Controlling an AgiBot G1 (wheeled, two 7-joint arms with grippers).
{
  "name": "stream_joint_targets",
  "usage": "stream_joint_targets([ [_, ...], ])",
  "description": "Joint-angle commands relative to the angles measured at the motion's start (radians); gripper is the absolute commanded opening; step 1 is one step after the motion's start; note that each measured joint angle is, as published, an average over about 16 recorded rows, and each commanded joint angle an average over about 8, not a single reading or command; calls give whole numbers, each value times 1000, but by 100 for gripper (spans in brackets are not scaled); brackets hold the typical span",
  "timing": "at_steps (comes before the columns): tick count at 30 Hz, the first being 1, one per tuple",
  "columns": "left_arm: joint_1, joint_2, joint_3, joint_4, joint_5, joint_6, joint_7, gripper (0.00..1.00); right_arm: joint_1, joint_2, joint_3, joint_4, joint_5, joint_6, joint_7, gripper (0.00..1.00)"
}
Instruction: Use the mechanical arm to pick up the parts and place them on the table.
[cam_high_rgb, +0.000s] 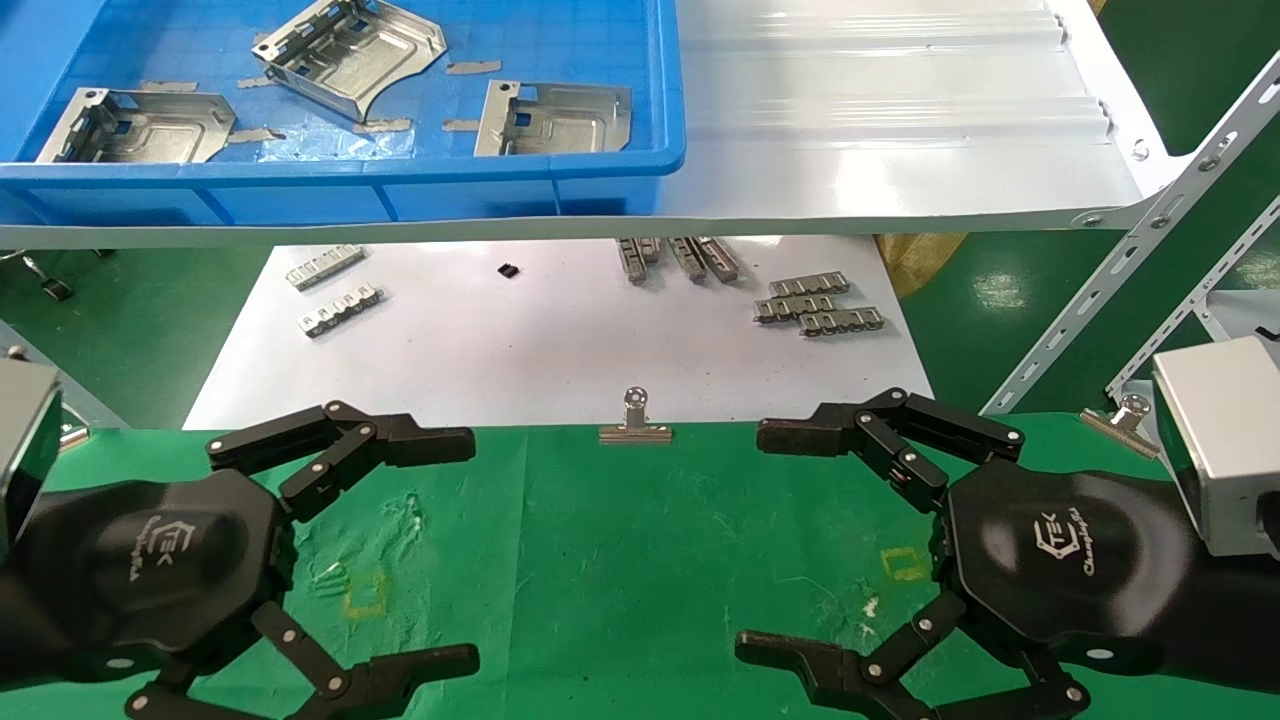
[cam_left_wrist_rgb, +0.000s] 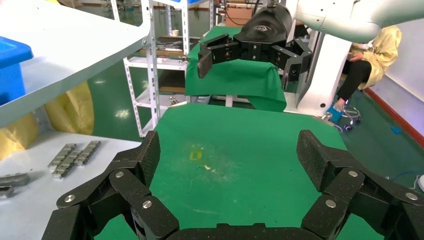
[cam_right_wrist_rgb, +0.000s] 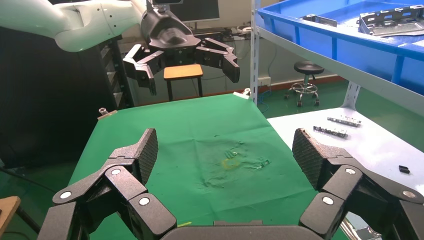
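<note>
Green table (cam_high_rgb: 620, 560), "TEK" left gripper (cam_high_rgb: 440, 545), parts (cam_high_rgb: 350, 50)

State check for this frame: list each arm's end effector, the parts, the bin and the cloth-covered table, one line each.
Left end effector: open, empty, over the table.
Right end effector: open, empty, over the table.
Parts: three lying in the blue bin, more on the lower white shelf, none picked.
Blue bin: on the upper white shelf, holding three parts.
Table: green cloth, no part on it yet.
</note>
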Motion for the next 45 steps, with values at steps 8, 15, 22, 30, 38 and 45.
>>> stream_joint_targets([
  [8,0,0,0,0,0,0,0,100,0,0,0,0,0,0,0,0],
  [15,0,0,0,0,0,0,0,100,0,0,0,0,0,0,0,0],
  [22,0,0,0,0,0,0,0,100,0,0,0,0,0,0,0,0],
  [30,0,0,0,0,0,0,0,100,0,0,0,0,0,0,0,0],
  [38,0,0,0,-1,0,0,0,100,0,0,0,0,0,0,0,0],
  [45,-91,24,-2,1,20,-4,6,100,0,0,0,0,0,0,0,0],
])
